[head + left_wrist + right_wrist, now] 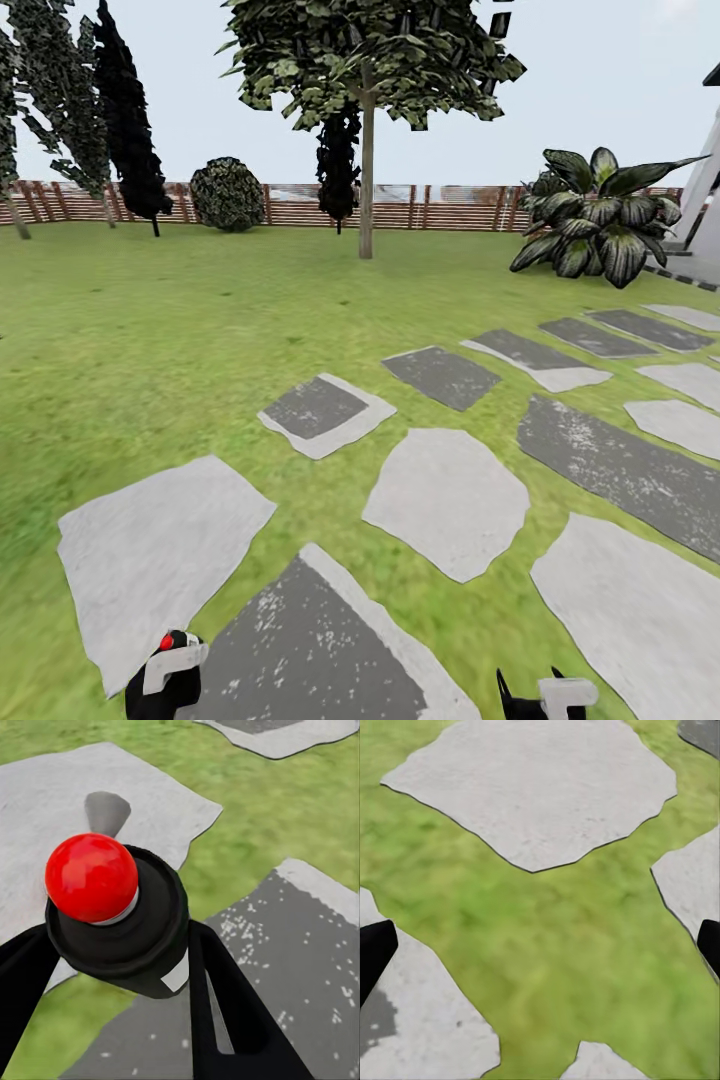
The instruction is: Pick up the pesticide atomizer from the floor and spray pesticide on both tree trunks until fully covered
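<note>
My left gripper point(165, 672) is shut on the pesticide atomizer point(112, 937), a black canister with a red ball top point(91, 876), held low at the near left over the paving. Black fingers point(225, 997) clamp its sides. My right gripper point(540, 945) hangs open over grass between stones, with nothing between its fingers, and shows at the near right point(542, 700). One tree point(366, 170) with a straight grey-beige trunk and blocky green leaves stands far ahead near the fence. No pesticide is in view.
Grey and white stepping stones point(445, 500) run from in front of me to the right across the lawn point(150, 330). A slatted brown fence point(450, 208) closes the back. Dark thin trees point(130, 120), a round bush point(227, 193) and a broad-leaf plant point(600, 215) stand along it.
</note>
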